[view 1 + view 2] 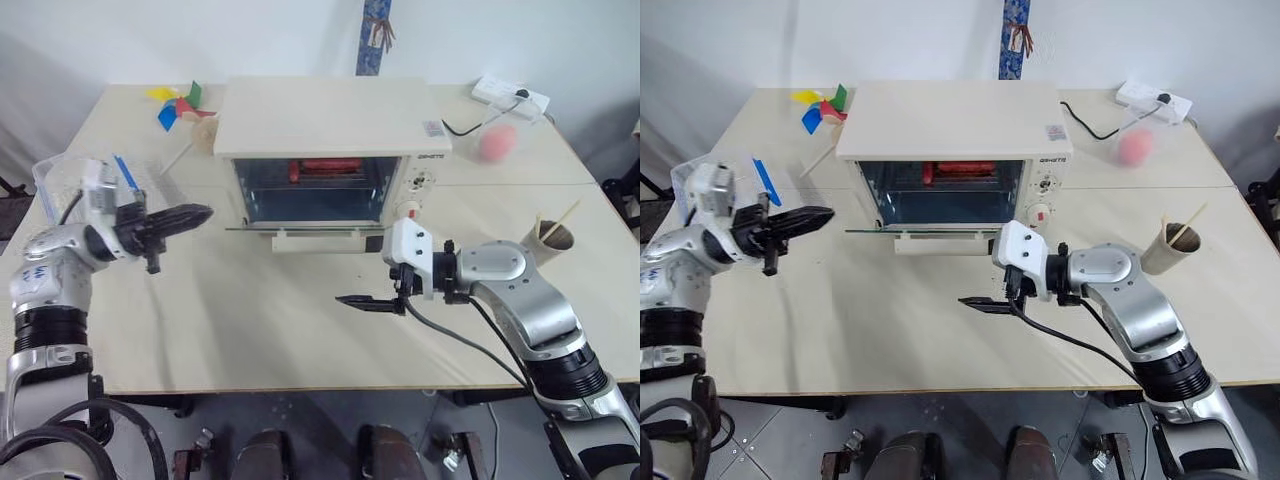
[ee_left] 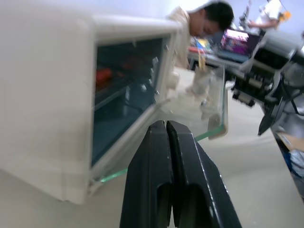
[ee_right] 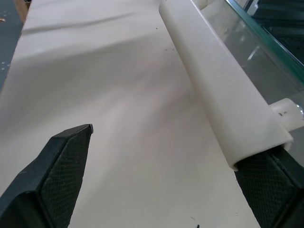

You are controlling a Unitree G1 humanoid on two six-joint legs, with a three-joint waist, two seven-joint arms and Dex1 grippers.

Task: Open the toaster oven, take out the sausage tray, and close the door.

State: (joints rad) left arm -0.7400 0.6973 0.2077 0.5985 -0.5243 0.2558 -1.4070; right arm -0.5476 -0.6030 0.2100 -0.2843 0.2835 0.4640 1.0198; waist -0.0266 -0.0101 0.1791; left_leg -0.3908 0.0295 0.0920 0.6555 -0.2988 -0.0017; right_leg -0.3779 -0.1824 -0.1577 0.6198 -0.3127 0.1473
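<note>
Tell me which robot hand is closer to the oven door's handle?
Right. The right gripper sits just beside the handle, jaws open. The left gripper hangs off the toaster oven's left side, jaws shut.

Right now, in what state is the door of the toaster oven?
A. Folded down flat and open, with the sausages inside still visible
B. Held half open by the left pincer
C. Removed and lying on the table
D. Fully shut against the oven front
A: the door lies folded down level in front of the toaster oven, its handle toward the table edge, and the red sausages show inside the open cavity.
</note>
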